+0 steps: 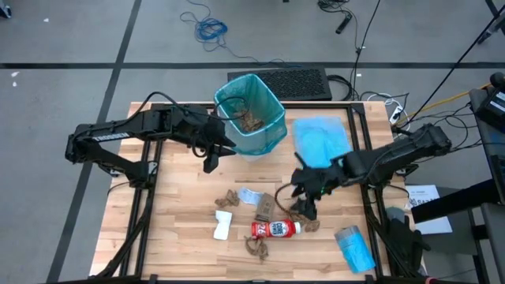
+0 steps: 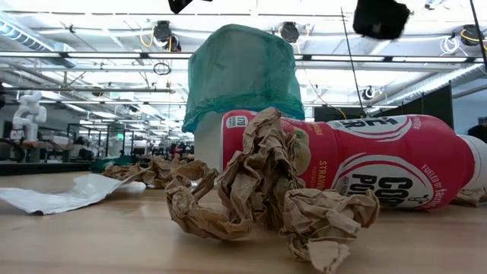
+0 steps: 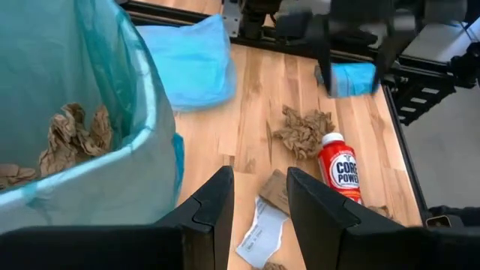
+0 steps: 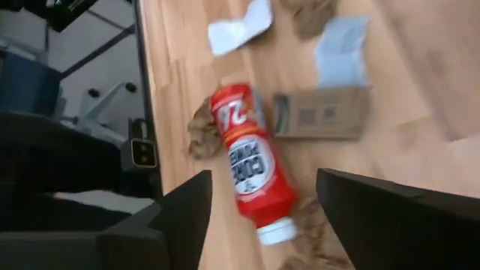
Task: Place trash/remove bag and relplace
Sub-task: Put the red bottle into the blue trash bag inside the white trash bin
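The trash lies on the wooden table's near half: a red-and-white bottle [image 1: 276,229] on its side, a white packet [image 1: 222,225], a pale blue scrap [image 1: 248,195], a brown card piece [image 1: 265,207] and crumpled brown paper wads [image 1: 255,248]. A bin lined with a teal bag [image 1: 251,114] stands tilted at the far middle, with brown wads inside [image 3: 71,139]. My left gripper [image 1: 211,158] hangs open beside the bin's near wall, nothing between its fingers [image 3: 260,174]. My right gripper [image 1: 304,207] hangs open over the bottle [image 4: 251,161] and a wad, slanting down.
A folded blue bag [image 1: 322,142] lies flat to the right of the bin. A smaller blue bundle [image 1: 353,246] lies at the near right corner. Dark frame rails [image 1: 364,150] run along the table's sides. In the low view the bottle [image 2: 365,171] and a wad [image 2: 259,183] fill the front.
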`<move>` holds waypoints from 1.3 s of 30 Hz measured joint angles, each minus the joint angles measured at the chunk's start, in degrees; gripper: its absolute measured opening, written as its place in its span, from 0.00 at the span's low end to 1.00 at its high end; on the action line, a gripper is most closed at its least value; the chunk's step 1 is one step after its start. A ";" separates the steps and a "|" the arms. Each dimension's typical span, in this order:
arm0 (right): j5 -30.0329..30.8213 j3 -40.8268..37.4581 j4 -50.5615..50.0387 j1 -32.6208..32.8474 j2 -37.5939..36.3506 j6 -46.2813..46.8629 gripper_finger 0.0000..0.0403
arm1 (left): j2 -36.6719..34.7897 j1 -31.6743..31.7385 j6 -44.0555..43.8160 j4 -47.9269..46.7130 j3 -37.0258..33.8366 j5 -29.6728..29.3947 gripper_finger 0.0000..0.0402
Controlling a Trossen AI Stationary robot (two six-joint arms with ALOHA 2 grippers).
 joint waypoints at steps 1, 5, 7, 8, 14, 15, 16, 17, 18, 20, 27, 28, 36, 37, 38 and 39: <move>-0.28 -1.91 2.49 0.65 0.34 1.23 0.60 | 0.00 0.00 -0.01 -0.01 0.00 -0.02 0.30; -1.88 -7.66 8.41 2.96 2.08 5.53 0.64 | 0.00 0.00 -0.08 -0.26 0.00 -0.07 0.30; -2.61 -9.17 9.71 4.04 3.06 6.72 0.65 | 0.00 0.00 -0.25 -0.26 0.00 -0.09 0.30; -2.64 -9.51 10.19 4.48 3.63 6.96 0.65 | 0.00 0.00 -0.59 -0.24 0.00 -0.11 0.30; -2.68 -9.68 17.11 6.12 6.74 6.52 0.65 | 0.00 0.00 -1.51 -0.24 0.00 -0.24 0.30; -2.56 -9.68 18.37 6.32 7.52 6.21 0.65 | 0.00 0.00 -1.52 -0.20 0.00 -0.24 0.30; -2.33 -9.68 19.73 6.52 8.43 5.70 0.65 | 0.00 0.00 -1.55 -0.19 0.00 -0.24 0.30; -2.38 -9.68 20.95 6.71 9.40 5.22 0.65 | 0.00 0.00 -1.57 -0.18 0.00 -0.24 0.30; -2.38 -9.68 22.16 6.75 10.49 4.66 0.65 | 0.00 0.00 -1.58 -0.15 0.00 -0.24 0.30; -2.53 -9.68 24.28 6.77 12.68 3.28 0.65 | 0.00 0.00 -1.60 -0.15 0.00 -0.24 0.30; -2.13 -9.68 27.00 6.54 18.07 -1.46 0.65 | 0.00 0.00 -1.60 -0.13 0.00 -0.26 0.30; -2.15 -9.68 27.20 6.35 18.58 -2.14 0.65 | 0.00 0.00 -1.60 -0.13 0.00 -0.28 0.30; 0.04 -8.96 28.65 4.58 21.72 -8.12 0.65 | 0.00 0.00 -1.55 -0.13 0.00 -1.59 0.30; 0.07 -8.49 28.69 4.34 22.11 -8.71 0.65 | 0.00 0.00 -1.54 -0.13 0.00 -1.60 0.30; 0.08 -8.10 28.77 4.28 22.46 -9.20 0.65 | 0.00 0.00 -1.45 -0.13 0.00 -1.60 0.30; -0.05 -7.73 28.68 4.17 22.93 -9.75 0.65 | 0.00 0.00 -1.23 -0.15 0.00 -1.61 0.30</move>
